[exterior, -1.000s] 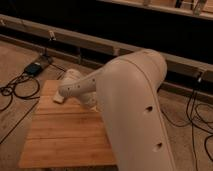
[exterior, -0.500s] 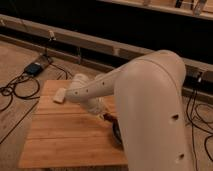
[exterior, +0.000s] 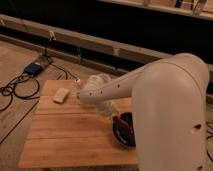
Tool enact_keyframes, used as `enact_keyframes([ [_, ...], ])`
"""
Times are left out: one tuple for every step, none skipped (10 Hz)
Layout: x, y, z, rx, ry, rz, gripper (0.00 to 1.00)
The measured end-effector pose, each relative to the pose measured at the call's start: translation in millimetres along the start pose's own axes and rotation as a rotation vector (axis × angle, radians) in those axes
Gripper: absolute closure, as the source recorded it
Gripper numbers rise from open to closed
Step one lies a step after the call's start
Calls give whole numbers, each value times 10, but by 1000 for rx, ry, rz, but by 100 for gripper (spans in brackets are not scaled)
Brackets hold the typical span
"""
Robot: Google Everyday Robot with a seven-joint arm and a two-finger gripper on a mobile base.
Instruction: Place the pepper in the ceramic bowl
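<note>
The black ceramic bowl (exterior: pixel 125 134) sits on the wooden table (exterior: pixel 65 130) near its front right edge, partly hidden by my white arm. My gripper (exterior: pixel 113 115) is at the end of the forearm, at the bowl's upper left rim, mostly hidden by the wrist. A small reddish-brown streak, apparently the pepper (exterior: pixel 120 121), shows just below the gripper over the bowl's left rim. I cannot tell whether it is held or lying in the bowl.
A pale small block (exterior: pixel 61 95) lies on the table's back left. My bulky arm (exterior: pixel 170 110) covers the table's right side. Cables and a blue box (exterior: pixel 34 67) lie on the floor to the left. A dark wall runs behind.
My arm has swung right and forward across the table. The pale block and the table's left side are uncovered, and the bowl has come into view under the gripper.
</note>
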Motion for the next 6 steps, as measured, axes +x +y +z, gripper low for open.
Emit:
enact_keyframes([
  [-9, -91, 7, 7, -4, 21, 100],
  [-28, -152, 7, 12, -7, 37, 96],
  [-42, -171, 9, 14, -8, 45, 89],
  [-43, -173, 17, 10, -7, 55, 78],
  [-17, -163, 35, 3, -1, 66, 68],
  [20, -148, 62, -4, 7, 76, 57],
])
